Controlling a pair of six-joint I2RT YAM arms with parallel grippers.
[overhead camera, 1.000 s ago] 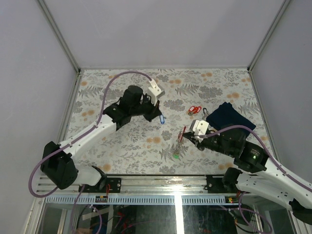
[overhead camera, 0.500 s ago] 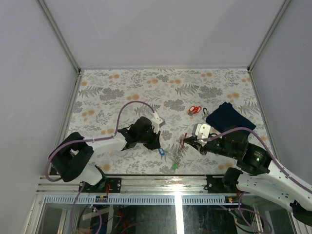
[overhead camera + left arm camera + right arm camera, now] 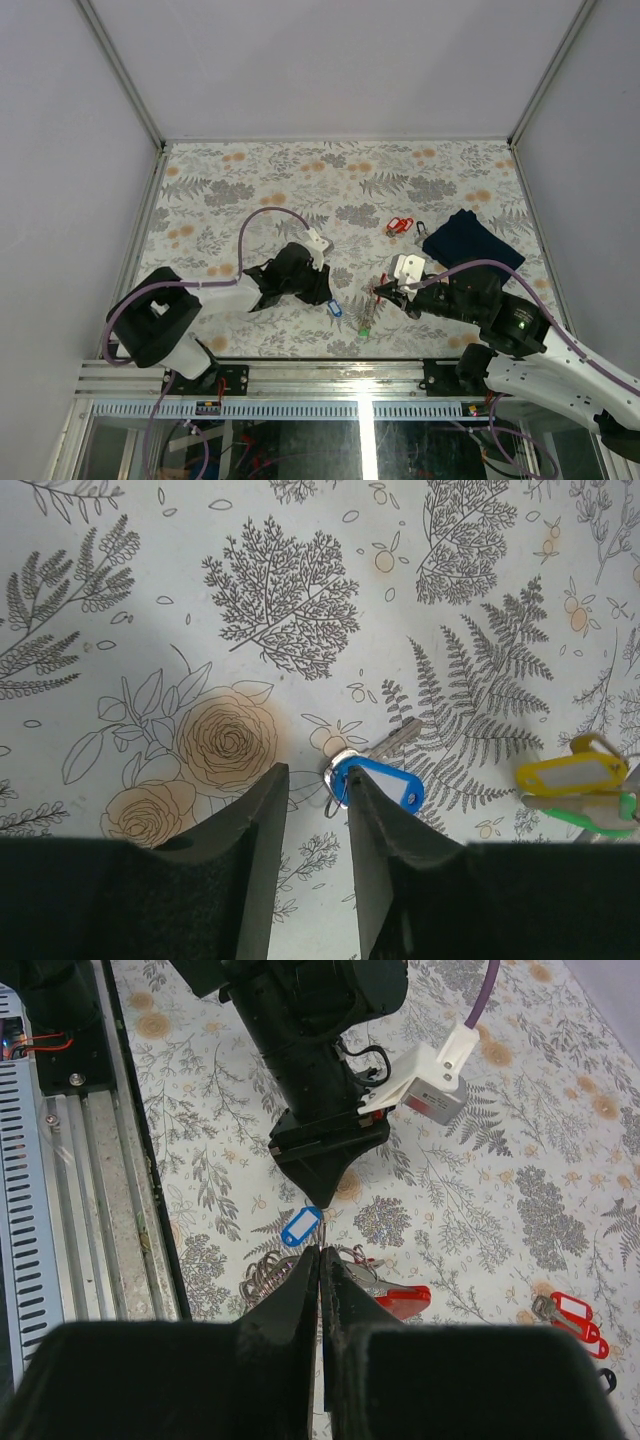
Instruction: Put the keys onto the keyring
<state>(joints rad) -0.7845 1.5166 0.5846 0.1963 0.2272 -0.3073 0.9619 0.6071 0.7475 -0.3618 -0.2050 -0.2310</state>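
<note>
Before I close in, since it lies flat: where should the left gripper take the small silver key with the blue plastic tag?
Pinch the blue plastic tag across its narrow width, from straight above: the key lies flat, its tag bulkiest.

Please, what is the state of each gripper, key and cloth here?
left gripper: open, empty
right gripper: shut on keyring
keyring: held by right gripper
blue-tagged key: loose on table, off the keyring
red-tagged keys: loose on table, far side
cloth: folded, on table
</note>
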